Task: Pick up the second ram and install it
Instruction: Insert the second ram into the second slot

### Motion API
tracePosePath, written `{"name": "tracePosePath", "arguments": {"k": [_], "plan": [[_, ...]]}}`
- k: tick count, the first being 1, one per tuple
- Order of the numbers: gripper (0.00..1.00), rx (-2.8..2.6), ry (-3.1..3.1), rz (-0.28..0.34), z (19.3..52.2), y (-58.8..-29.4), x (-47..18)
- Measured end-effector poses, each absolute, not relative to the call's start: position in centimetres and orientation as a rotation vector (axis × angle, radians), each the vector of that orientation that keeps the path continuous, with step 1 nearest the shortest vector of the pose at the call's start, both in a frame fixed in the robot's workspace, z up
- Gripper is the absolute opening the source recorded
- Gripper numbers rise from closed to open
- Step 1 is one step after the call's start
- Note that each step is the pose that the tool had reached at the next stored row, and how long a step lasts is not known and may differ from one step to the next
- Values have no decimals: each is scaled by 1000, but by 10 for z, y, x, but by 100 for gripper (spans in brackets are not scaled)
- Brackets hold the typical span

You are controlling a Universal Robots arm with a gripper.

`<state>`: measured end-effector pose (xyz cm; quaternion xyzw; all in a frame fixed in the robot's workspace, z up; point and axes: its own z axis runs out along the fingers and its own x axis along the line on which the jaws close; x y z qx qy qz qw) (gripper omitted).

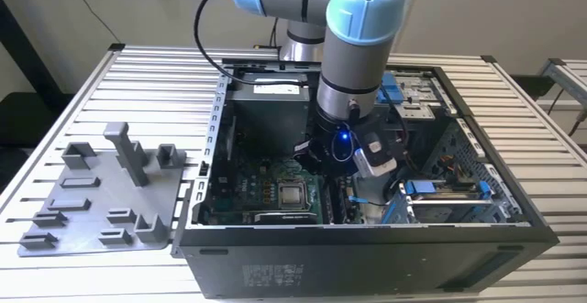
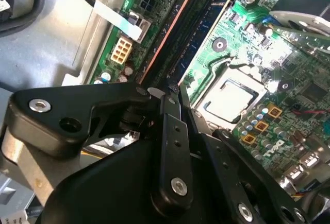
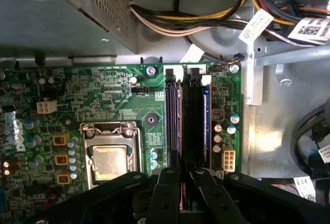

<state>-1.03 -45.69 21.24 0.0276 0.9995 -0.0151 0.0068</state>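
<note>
My gripper (image 3: 185, 175) hangs low inside the open computer case (image 1: 513, 200), over the memory slots beside the processor socket (image 3: 109, 161). The second ram (image 3: 190, 116) is a long dark stick standing on edge in the slot row. Its near end runs in between my fingertips. In the second wrist view the same stick (image 2: 175, 28) shows as a long thin strip that ends at my gripper (image 2: 167, 92). The jaws stand nearly together on it. In the exterior view the arm's wrist (image 1: 344, 148) reaches down onto the motherboard (image 1: 266, 189).
A grey plastic holder plate (image 1: 101, 193) with raised blocks lies on the slatted table at the exterior view's left. Cable bundles (image 3: 206, 20) and a metal power supply box (image 3: 62, 13) lie beyond the slots. A drive bay with blue tabs (image 1: 440, 193) sits at the exterior view's right.
</note>
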Motion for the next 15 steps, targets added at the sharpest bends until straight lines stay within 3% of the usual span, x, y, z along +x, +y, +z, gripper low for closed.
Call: {"name": "tracePosePath", "arguments": {"k": [12,13,15], "plan": [[15,87,3126,-45,203,-455,-10],[21,87,3126,-48,203,-455,-10],[21,88,3127,-49,210,-455,-10]]}}
